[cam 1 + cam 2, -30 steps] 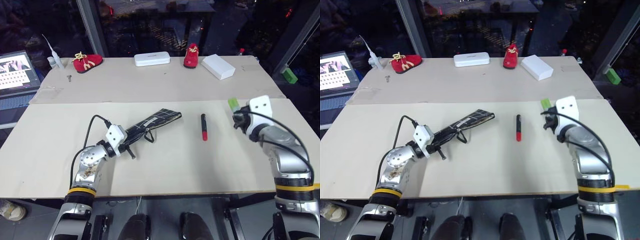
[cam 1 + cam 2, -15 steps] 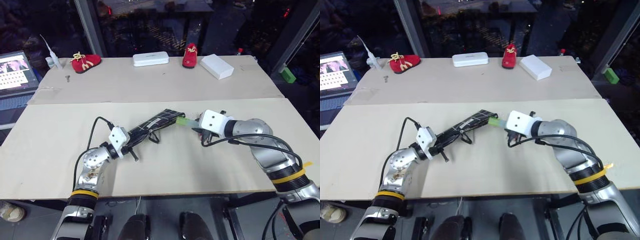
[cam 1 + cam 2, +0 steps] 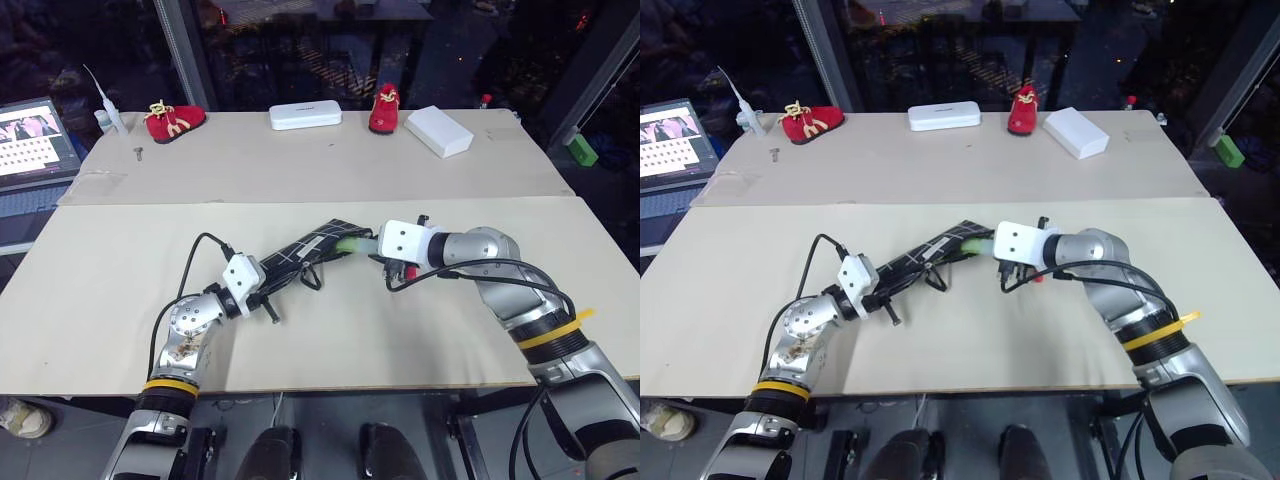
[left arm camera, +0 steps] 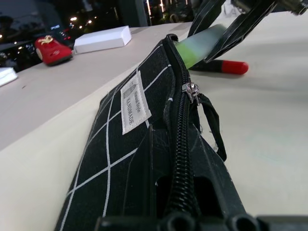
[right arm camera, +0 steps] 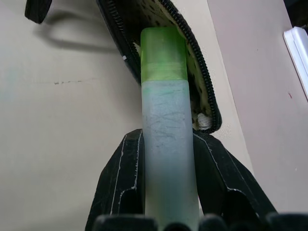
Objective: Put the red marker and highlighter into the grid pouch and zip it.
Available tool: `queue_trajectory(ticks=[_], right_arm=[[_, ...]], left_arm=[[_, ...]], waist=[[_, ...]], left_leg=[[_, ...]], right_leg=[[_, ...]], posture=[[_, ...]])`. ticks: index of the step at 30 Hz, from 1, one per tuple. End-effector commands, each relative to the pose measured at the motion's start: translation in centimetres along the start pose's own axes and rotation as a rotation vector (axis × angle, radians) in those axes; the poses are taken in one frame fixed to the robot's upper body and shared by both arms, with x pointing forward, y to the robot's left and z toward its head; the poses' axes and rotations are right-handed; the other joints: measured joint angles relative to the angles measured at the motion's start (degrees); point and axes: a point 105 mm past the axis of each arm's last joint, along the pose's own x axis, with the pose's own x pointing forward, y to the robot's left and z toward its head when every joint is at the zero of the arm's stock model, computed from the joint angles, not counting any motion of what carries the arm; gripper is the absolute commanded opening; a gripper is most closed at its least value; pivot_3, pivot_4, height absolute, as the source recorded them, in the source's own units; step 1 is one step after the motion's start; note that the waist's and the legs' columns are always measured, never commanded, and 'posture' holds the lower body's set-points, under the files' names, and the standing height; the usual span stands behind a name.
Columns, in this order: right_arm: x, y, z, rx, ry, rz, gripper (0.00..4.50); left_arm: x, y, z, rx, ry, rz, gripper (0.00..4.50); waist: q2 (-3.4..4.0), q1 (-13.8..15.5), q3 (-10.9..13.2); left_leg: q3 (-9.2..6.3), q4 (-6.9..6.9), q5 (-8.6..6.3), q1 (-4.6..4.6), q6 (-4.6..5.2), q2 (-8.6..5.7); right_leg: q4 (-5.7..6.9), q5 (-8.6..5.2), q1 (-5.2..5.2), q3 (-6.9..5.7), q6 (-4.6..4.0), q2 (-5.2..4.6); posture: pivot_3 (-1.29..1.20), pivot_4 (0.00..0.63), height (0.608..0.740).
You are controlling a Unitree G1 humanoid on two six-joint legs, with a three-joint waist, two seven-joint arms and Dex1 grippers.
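Observation:
The grid pouch (image 3: 305, 250) is held slanted above the near table, black with white lines, a white label (image 4: 134, 101) and a zipper pull (image 4: 191, 90). Its far end is unzipped. My left gripper (image 3: 262, 290) is shut on the pouch's near end. My right gripper (image 3: 372, 246) is shut on the highlighter (image 5: 163, 125), black fingers (image 5: 120, 183) on either side of its pale barrel. The bright green cap (image 5: 162, 53) sits in the pouch's open mouth. The red marker (image 4: 230, 67) lies on the table just behind the right gripper, mostly hidden in the eye views.
Along the far table stand two red baby shoes (image 3: 175, 118) (image 3: 383, 108), a white plastic case (image 3: 305, 116) and a white box (image 3: 440, 130). A laptop (image 3: 35, 140) sits at far left, with a small nozzle bottle (image 3: 105, 120) beside it. A green block (image 3: 577, 150) lies beyond the right edge.
My right arm has swung from the table's right side leftward with the highlighter, turning it so the cap points into the pouch's mouth. The left gripper has kept its hold.

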Motion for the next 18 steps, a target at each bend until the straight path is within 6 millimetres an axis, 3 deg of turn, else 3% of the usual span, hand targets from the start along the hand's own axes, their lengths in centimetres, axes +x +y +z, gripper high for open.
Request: queue_trajectory(ticks=[1,10,14,18], right_arm=[[0.8,-0.8,3.0,-0.142,-0.08,-0.001,1.03],[5.4,2.6,7.1,-0.521,-0.214,0.066,1.03],[6.6,2.8,8.2,-0.631,-0.278,0.036,1.03],[6.8,2.2,8.6,-0.626,-0.321,-0.005,1.03]], left_arm=[[0.4,0.4,0.9,0.035,-0.025,-0.019,0.0],[0.7,0.4,1.4,0.025,-0.045,-0.042,0.0],[0.8,0.5,1.6,0.017,-0.056,-0.044,0.0],[0.8,0.6,1.7,0.015,-0.061,-0.039,0.0]], waist=[[0.0,-0.2,0.0],[0.01,-0.6,0.0],[0.01,-0.6,0.0],[0.01,-0.6,0.0]], left_leg=[[0.0,0.0,0.0,0.0,0.0,0.01],[0.01,0.0,0.02,0.01,-0.04,-0.01],[0.0,0.0,0.03,0.02,-0.05,0.0],[0.0,-0.01,0.04,0.0,-0.07,-0.01]], right_leg=[[0.0,0.0,-0.01,0.0,0.0,0.01],[0.05,0.01,-0.04,0.02,-0.01,0.05],[0.08,0.01,-0.06,-0.01,-0.01,0.06],[0.11,0.01,-0.08,0.0,-0.02,0.06]], posture=[[0.0,0.15,0.74],[0.0,0.15,0.74],[0.0,0.15,0.74],[0.0,0.15,0.74]])
